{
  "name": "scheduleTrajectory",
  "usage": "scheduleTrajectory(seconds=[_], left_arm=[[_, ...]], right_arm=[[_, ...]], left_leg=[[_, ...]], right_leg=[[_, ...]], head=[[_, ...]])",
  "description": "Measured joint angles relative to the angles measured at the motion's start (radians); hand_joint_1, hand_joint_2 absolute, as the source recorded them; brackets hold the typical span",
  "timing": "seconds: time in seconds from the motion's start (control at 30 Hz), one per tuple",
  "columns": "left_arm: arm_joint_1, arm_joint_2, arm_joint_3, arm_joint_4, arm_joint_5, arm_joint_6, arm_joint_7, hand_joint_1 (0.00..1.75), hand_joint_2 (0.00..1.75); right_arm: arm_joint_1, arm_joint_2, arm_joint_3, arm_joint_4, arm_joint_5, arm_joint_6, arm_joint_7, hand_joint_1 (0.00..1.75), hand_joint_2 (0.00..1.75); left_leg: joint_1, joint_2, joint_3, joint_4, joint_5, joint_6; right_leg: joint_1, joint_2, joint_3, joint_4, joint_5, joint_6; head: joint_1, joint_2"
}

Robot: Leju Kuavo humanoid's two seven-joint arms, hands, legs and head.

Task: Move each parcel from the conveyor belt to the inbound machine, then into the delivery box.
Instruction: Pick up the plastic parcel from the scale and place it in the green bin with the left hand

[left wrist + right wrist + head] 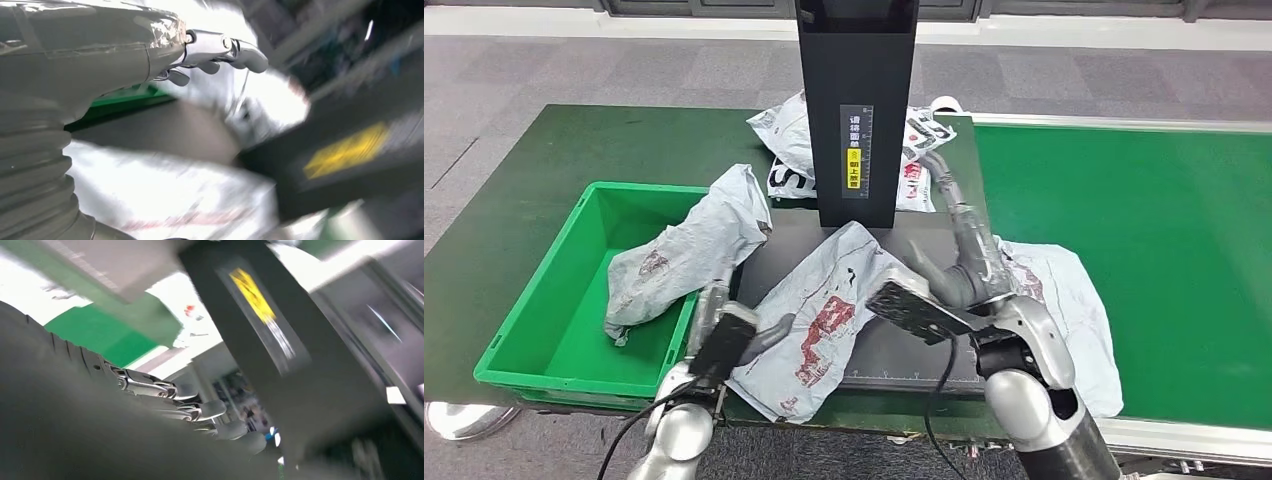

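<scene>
Green belt [1124, 200] not free on rt; parcel [824, 320] overhangs scanner base, both hands' grip unclear

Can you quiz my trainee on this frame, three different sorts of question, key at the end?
1. True or false: the parcel by the bin lies wholly inside it.
2. What does the middle parcel rest on? A belt; B scanner plate; C floor.
3. Fill in: the scanner post carries a ____ label.

Key:
1. False; it drapes over the bin's rim toward the plate.
2. B.
3. Yellow.
</scene>
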Motion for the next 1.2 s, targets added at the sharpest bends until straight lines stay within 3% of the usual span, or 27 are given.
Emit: scheduleTrajectory(seconds=[0.1,0.27,0.4,0.57,0.8,1.07,1.2], left_arm=[[-0.092,-0.001,-0.055,0.153,-0.191,-0.082,0.064,0.00,1.75],[-0.247,-0.004,-0.141,0.454,-0.297,-0.157,0.075,0.04,1.75],[-0.341,-0.004,-0.188,0.639,-0.313,-0.175,0.045,1.72,1.75],[-0.423,-0.004,-0.227,0.787,-0.313,-0.180,0.011,1.75,1.75],[-0.487,-0.003,-0.251,0.877,-0.314,-0.180,0.007,1.75,1.75],[-0.511,0.001,-0.247,0.903,-0.249,-0.142,-0.013,1.75,1.75],[-0.483,0.027,-0.204,0.808,-0.111,-0.119,-0.036,1.75,1.75]], right_arm=[[0.072,0.024,-0.064,-0.072,-0.082,-0.058,-0.041,0.00,1.75],[0.138,0.066,-0.124,-0.097,-0.125,-0.064,-0.081,0.00,1.75],[0.149,0.094,-0.148,-0.098,-0.133,-0.060,-0.093,0.00,1.75],[0.152,0.121,-0.170,-0.098,-0.133,-0.046,-0.095,0.00,1.75],[0.157,0.138,-0.186,-0.098,-0.132,-0.046,-0.095,0.00,1.75],[0.182,0.142,-0.197,-0.113,-0.118,-0.060,-0.092,0.00,1.75],[0.225,0.142,-0.217,-0.148,-0.100,-0.091,-0.085,0.00,1.75]], left_leg=[[0.000,0.000,0.000,0.000,0.000,0.000],[-0.001,0.004,0.001,0.000,0.000,0.000],[-0.001,0.003,0.002,0.000,0.001,0.001],[0.000,0.002,0.007,0.000,0.000,0.002],[-0.001,0.002,0.008,-0.001,-0.004,0.005],[-0.001,0.002,0.020,0.000,-0.002,0.004],[-0.001,0.003,0.017,0.000,-0.002,0.004]], right_leg=[[0.000,-0.001,0.002,0.000,0.000,0.000],[-0.001,0.004,0.001,0.000,0.002,0.000],[-0.001,0.003,0.003,0.000,0.002,0.000],[-0.002,0.001,0.010,0.000,0.001,0.001],[-0.003,0.001,0.021,-0.001,-0.002,0.003],[-0.002,0.001,0.023,-0.001,-0.002,0.002],[-0.002,0.003,0.019,0.000,-0.001,0.001]], head=[[0.000,0.000],[0.000,0.000],[0.000,0.000],[0.000,0.000],[0.000,0.000],[0.000,0.000],[0.000,0.000]])
